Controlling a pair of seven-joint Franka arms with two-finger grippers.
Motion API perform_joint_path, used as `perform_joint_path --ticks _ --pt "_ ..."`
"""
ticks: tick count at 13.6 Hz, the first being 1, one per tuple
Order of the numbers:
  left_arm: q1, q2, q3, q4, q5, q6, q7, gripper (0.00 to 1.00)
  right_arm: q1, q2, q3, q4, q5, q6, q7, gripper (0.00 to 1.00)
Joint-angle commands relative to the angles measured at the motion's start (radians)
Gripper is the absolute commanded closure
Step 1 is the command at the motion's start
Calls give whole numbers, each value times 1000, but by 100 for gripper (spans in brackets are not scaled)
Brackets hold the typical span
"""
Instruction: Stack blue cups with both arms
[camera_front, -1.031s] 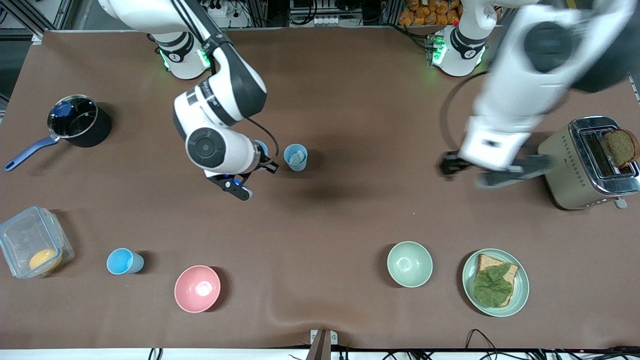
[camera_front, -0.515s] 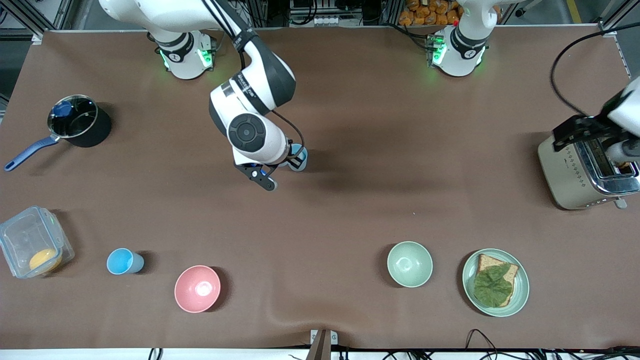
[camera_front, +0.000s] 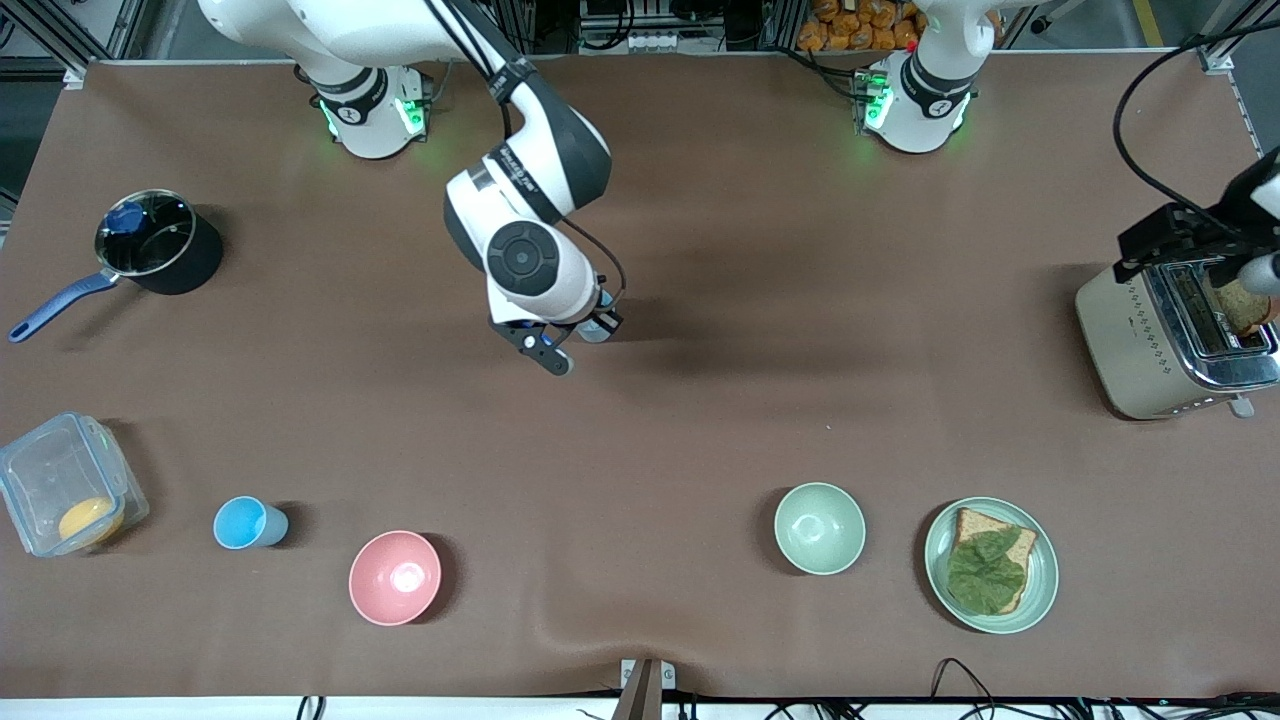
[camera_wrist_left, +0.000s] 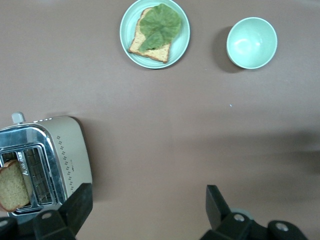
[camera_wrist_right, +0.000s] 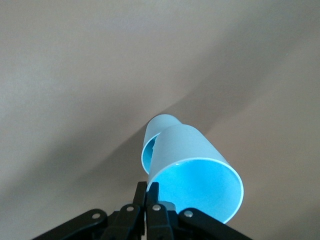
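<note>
1. While your right gripper (camera_wrist_right: 149, 196) pinched the rim of a bright sky-blue plastic cup (camera_wrist_right: 192, 176), that cup hung over a duller grey-blue plastic cup (camera_wrist_right: 156, 136) standing mid-table, its base apparently at the mouth.
2. Your left gripper (camera_wrist_left: 145, 207) hung spread and empty over the silver toaster (camera_wrist_left: 45, 162), waiting.
3. Seating and release remained; another sky-blue tumbler (camera_front: 243, 523) stood unstacked beside the round pink bowl (camera_front: 394, 577).

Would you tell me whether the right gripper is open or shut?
Shut: the right gripper pinches the rim of a bright blue cup over the grey-blue cup.
</note>
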Motion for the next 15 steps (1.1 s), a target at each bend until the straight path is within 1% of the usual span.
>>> perform_joint_path --ticks 1,2,3,6,7,8,9,11,12,13,15 --pt "-70 -39 63 -27 -15 -15 -6 0 23 8 -11 -3 19 23 35 100" --pt "-131 -48 120 -24 -17 -13 -27 0 24 9 -11 -3 18 23 35 100" --pt "-174 -42 155 -18 -17 -13 -41 0 24 9 -11 -4 18 23 35 100" --pt "-170 -33 157 -15 -17 -12 -43 0 32 17 -11 -4 10 23 37 100" --pt "-168 -24 157 -13 -17 -9 -43 0 35 18 -11 -3 9 22 39 94" --pt "-168 -22 157 -18 -17 -9 -43 0 24 17 -11 -1 13 17 42 43" --pt "-170 -25 157 -21 -17 -13 -43 0 24 14 -15 2 7 16 57 0" --pt "-173 -32 154 -27 -14 -37 -31 0 15 5 -21 7 -4 11 55 0" --pt "-179 -32 151 -27 -15 -44 -38 0 -6 -4 -28 7 -22 8 39 0" --pt "-182 -32 139 -27 -14 -45 -46 0 -43 -26 -31 7 -30 -24 1 0" --pt "-179 -30 116 -32 -11 -50 -47 0 -144 -66 -33 10 -30 -146 -194 0"
